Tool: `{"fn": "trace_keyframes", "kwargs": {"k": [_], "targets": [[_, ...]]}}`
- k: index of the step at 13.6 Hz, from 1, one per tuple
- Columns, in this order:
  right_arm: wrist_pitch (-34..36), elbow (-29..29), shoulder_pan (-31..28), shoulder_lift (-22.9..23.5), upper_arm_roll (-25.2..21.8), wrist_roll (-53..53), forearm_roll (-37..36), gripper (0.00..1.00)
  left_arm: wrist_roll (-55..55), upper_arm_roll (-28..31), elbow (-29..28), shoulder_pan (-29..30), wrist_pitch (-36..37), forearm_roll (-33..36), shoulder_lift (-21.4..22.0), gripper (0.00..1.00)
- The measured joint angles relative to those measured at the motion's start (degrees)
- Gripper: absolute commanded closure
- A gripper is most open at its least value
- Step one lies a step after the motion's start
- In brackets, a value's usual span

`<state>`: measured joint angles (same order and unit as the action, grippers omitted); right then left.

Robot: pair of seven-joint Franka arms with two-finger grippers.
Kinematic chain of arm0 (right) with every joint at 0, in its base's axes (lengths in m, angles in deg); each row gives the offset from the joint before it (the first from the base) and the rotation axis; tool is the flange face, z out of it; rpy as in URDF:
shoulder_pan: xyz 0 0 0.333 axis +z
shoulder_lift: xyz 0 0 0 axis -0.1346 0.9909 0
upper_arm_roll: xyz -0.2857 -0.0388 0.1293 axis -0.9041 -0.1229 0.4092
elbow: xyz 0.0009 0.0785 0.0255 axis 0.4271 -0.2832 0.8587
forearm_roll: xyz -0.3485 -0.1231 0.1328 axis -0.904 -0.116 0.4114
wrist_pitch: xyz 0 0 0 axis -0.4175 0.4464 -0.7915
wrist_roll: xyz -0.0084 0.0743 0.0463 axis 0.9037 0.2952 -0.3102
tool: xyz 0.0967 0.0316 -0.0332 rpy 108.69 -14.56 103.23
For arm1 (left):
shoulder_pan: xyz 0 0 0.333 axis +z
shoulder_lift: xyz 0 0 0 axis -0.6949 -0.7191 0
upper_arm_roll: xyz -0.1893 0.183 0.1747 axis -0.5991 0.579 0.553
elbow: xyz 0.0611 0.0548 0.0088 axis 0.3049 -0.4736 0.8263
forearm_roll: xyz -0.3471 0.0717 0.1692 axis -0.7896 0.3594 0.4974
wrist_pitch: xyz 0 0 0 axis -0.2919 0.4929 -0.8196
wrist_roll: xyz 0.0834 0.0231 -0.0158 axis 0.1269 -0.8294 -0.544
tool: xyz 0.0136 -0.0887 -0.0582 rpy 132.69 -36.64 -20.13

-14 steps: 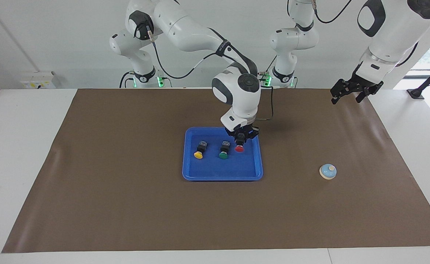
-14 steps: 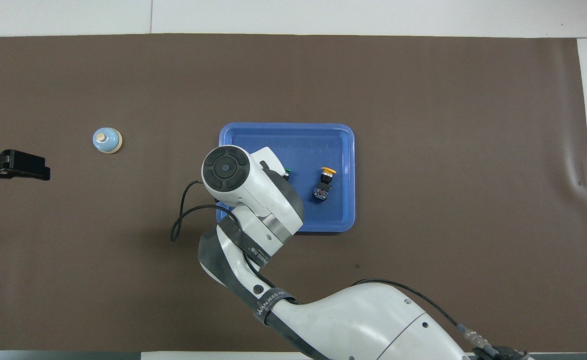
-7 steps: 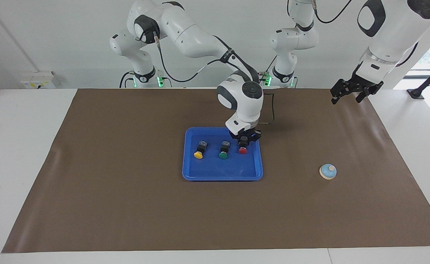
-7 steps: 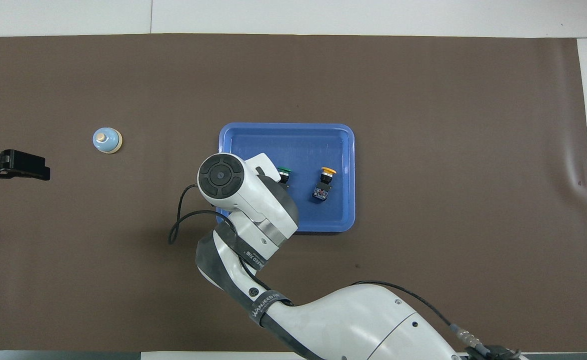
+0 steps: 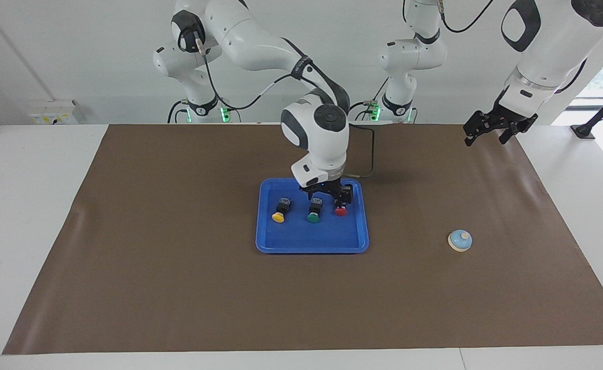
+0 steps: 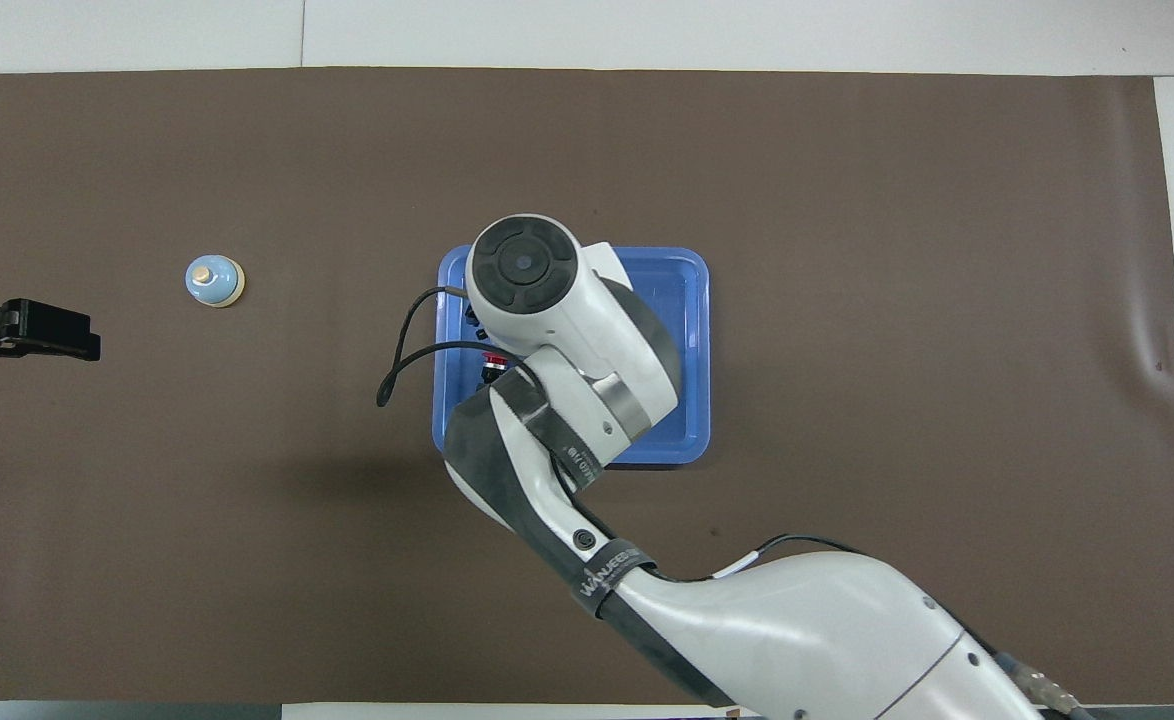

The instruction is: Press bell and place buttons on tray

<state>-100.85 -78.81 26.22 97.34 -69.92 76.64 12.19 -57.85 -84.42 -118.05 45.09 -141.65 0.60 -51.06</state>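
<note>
Facing view: yellow button, green button and red button lie in a row in the tray. Right claw hangs over the middle of the tray, released, holding nothing. Bell sits toward the left arm's end of the counter, well apart from the tray. Left claw waits, spread, well apart from the tray.

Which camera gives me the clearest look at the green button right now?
The facing view. There the green button shows whole, lying in the tray between the yellow button and the red button. In the overhead view the right arm's wrist covers it completely.
</note>
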Motion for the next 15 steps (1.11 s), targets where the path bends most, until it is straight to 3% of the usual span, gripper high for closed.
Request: {"fn": "trace_keyframes", "kwargs": {"k": [3,11,14,15], "targets": [[5.0,0.0,-7.0,-4.2,-0.1,-8.1,0.0,0.0,0.0,0.0,0.0,0.0,0.0,0.0,0.0,0.0],[18.3,0.0,-25.1,-12.8,-0.2,-43.9,0.0,0.0,0.0,0.0,0.0,0.0,0.0,0.0,0.0,0.0],[23.3,0.0,-30.0,-16.3,-0.2,-51.7,0.0,0.0,0.0,0.0,0.0,0.0,-0.1,0.0,0.0,0.0],[25.2,-0.1,-31.0,-17.9,-0.2,-52.9,0.0,0.0,0.0,0.0,0.0,0.0,-0.6,0.0,0.0,0.57]]}}
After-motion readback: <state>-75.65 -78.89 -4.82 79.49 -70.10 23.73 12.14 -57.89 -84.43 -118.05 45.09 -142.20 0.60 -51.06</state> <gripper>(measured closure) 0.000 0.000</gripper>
